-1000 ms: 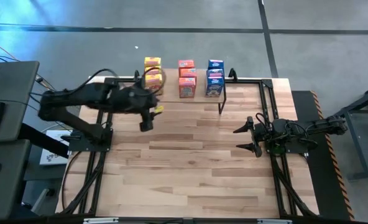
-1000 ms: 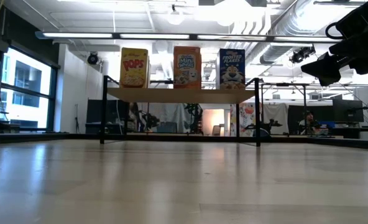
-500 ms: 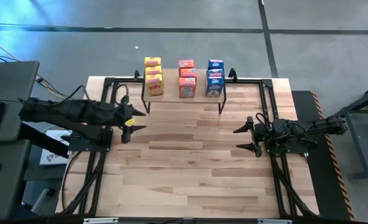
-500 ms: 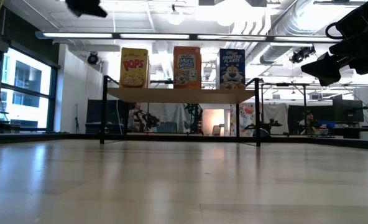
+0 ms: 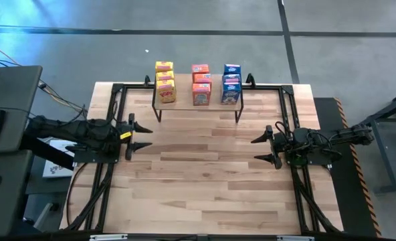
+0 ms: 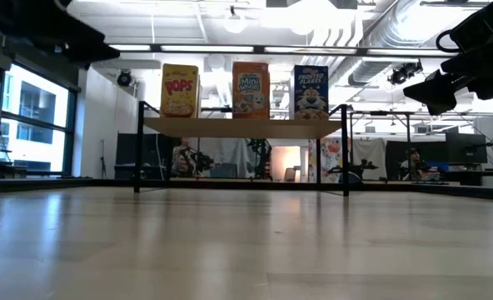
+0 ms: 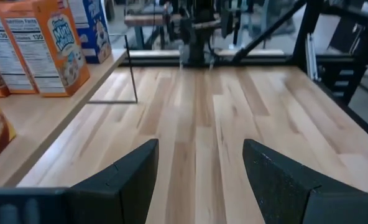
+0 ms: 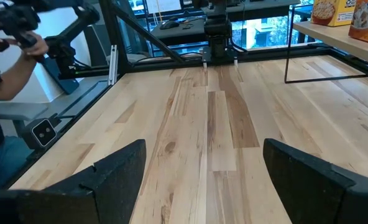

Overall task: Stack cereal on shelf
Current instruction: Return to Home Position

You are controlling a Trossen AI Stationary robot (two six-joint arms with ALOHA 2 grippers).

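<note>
the left gripper (image 5: 146, 136) hovers at the left edge of the surface (image 5: 205, 177), jaws open. the cereal (image 5: 201, 87) stands on the shelf (image 5: 184, 96) in yellow, orange-red and blue rows. the right gripper (image 5: 257, 150) rests at right, jaws open.

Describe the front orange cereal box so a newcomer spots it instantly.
The shelf stands at the table's far edge. In its middle row, the front orange box is the one nearest the open tabletop, flanked by a yellow box and a blue box.
</note>
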